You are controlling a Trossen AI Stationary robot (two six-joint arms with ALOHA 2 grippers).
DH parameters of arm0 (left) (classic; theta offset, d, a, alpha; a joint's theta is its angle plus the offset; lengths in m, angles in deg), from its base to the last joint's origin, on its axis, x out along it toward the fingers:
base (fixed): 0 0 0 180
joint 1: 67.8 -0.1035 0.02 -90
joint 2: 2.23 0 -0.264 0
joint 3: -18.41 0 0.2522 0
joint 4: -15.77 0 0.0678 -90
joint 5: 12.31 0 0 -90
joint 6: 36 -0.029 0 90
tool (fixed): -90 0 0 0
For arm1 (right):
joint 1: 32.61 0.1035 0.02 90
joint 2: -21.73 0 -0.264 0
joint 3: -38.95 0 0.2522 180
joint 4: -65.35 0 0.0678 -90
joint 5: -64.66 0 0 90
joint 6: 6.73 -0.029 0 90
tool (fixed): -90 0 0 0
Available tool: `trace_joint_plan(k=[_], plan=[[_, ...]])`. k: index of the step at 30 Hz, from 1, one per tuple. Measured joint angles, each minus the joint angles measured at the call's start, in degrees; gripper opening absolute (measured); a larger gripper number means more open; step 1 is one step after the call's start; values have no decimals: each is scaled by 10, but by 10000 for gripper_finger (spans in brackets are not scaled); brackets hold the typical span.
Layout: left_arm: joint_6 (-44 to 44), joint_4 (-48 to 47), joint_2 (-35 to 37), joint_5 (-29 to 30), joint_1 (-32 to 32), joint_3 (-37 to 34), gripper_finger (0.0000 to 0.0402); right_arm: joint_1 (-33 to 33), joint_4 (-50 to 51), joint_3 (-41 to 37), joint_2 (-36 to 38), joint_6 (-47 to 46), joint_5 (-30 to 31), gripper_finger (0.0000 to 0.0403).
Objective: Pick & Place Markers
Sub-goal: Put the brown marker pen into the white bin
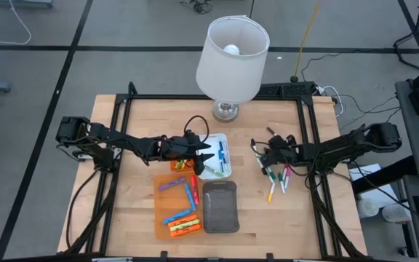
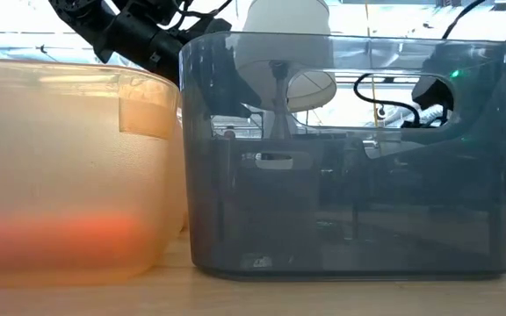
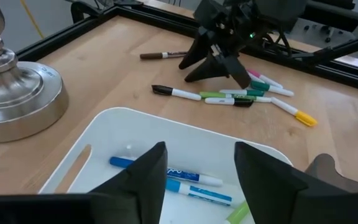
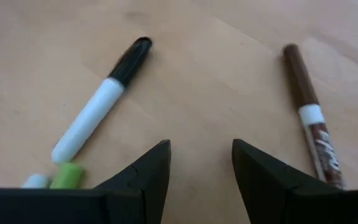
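Note:
Several markers lie flat in a loose group on the wooden table right of centre, among them a black-capped white marker and a brown marker. My right gripper stands open just above the table at the group's far end, between those two markers, touching neither. My left gripper hovers open over the white tray, nothing between its fingers. Blue markers lie on that tray's floor. More markers lie in the orange tray.
A grey tray sits right of the orange tray, near the table's front. A lamp with a white shade stands on a metal base at the far middle edge. A black frame rims the table.

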Motion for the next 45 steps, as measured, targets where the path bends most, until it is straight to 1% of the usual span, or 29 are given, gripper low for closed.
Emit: trace_joint_plan(k=[2,4,6,12,14,15,19,25,27,33,37,41,45], plan=[[0,-1,0,0,0,0,186,1,4,10,14,32,-13,164],[0,-2,0,0,0,0,183,1,-1,15,29,40,-1,164],[0,-2,0,0,0,0,182,1,10,15,39,22,29,164],[0,-2,0,0,0,0,189,-2,89,14,53,-27,129,164],[0,-2,0,0,0,0,194,-9,97,14,53,-42,161,164],[0,-2,0,0,0,0,196,-12,98,14,53,-43,167,164],[0,-2,0,0,1,0,203,-33,113,15,53,-35,144,164],[0,0,0,0,1,0,198,-63,121,3,53,-6,65,164],[2,0,0,0,1,0,193,-68,117,-9,54,-11,36,164],[3,1,0,0,1,0,183,-70,49,-66,55,-16,-8,164],[3,1,0,0,1,0,180,-69,21,-83,55,-8,-27,161],[3,1,0,0,1,0,183,-69,23,-83,54,-2,-55,133],[2,1,0,0,1,0,189,-69,23,-83,54,-4,-64,83]])
